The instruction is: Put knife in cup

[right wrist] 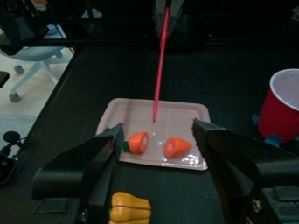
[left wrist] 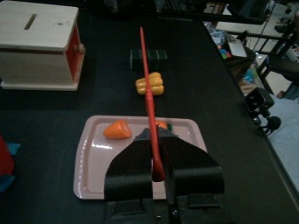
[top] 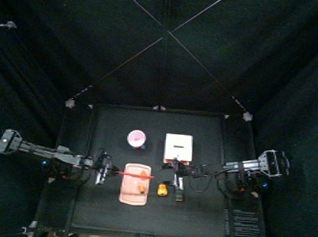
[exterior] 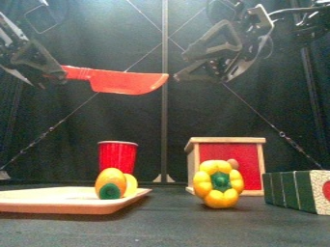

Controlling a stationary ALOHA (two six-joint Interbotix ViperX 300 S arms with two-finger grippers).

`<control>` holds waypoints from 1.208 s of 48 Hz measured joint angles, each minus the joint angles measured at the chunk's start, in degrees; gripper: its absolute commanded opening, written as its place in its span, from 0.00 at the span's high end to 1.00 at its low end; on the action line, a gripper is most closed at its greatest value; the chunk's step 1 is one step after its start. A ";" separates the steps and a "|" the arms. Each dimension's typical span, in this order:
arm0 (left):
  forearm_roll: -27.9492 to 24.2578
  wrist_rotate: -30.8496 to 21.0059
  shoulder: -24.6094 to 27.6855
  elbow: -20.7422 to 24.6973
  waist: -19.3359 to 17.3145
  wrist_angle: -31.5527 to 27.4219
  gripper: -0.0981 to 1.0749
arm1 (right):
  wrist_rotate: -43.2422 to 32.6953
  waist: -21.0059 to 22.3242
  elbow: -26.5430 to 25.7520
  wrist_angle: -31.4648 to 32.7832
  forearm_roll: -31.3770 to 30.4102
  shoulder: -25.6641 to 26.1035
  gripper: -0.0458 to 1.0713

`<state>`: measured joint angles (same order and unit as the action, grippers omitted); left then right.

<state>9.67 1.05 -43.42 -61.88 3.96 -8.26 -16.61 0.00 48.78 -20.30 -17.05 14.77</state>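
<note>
The left claw [left wrist: 160,144] is clenched on one end of the knife [exterior: 116,79], its two black jaws drawn close around the thin handle. The knife is a long, slim piece of smooth red plastic, edge-on like a stick from the wrist views and a tapered flat blade from the front. It hangs level in the air, well above the surface, over the pale pink tray [left wrist: 100,153], its free end pointing toward the right arm.

The right claw [right wrist: 158,144] stands released, its broad black jaws spread wide with nothing between them. It hangs in the air near the knife's free end without touching it.

The cup [top: 137,138] sits on the surface toward the far edge, beyond the tray: a small round vessel, red-pink outside with a paler inside, upright and apart from the knife.

The tray is a shallow oblong with rounded corners, glossy and pale, near the front-left part of the surface. Two small orange chunks [right wrist: 156,143] lie on it. A glossy yellow-orange toy pepper [exterior: 219,183] with a green stem stands on the surface beside the tray. A cream box [top: 182,146] with a slot in its top sits near the far edge, beside the cup.
</note>
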 measured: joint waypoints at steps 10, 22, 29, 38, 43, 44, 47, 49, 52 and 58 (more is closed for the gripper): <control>0.70 0.00 -0.26 8.79 -6.42 -14.15 0.67 | 0.00 -0.35 2.90 -0.09 0.70 3.16 0.11; 0.44 -0.18 -1.23 17.31 -18.37 -32.61 0.67 | 0.00 -0.79 6.33 -0.35 1.23 7.29 0.11; -0.88 0.00 -0.79 17.75 -26.72 -36.04 0.67 | 0.00 -0.79 7.47 -1.67 1.58 8.88 0.11; -0.53 -0.09 2.29 17.67 -33.84 -36.21 0.67 | 0.26 -0.79 7.47 -2.20 1.41 8.88 0.11; 0.62 0.09 3.60 17.67 -35.24 -36.21 0.67 | 0.18 -0.62 7.47 -2.29 1.32 8.88 0.11; 0.88 0.09 3.60 17.75 -35.16 -36.21 0.67 | 0.26 -0.53 7.56 -2.29 1.32 8.88 0.11; 1.58 0.09 3.52 17.75 -34.98 -36.21 0.67 | 0.26 -0.53 7.56 -2.29 1.32 8.88 0.11; 2.11 0.09 3.60 17.75 -35.07 -36.21 0.67 | 0.26 -0.53 7.56 -2.29 1.32 8.88 0.11; 2.99 0.00 3.78 17.58 -35.33 -36.12 0.67 | 0.26 -0.53 7.56 -2.29 1.32 8.88 0.11; 4.13 0.00 3.87 16.88 -35.60 -36.12 0.67 | 0.26 -0.62 7.56 -2.29 1.32 8.88 0.11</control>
<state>13.80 1.05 -39.55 -45.00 -31.64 -44.38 -16.35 -0.62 56.34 -22.59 -15.73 23.64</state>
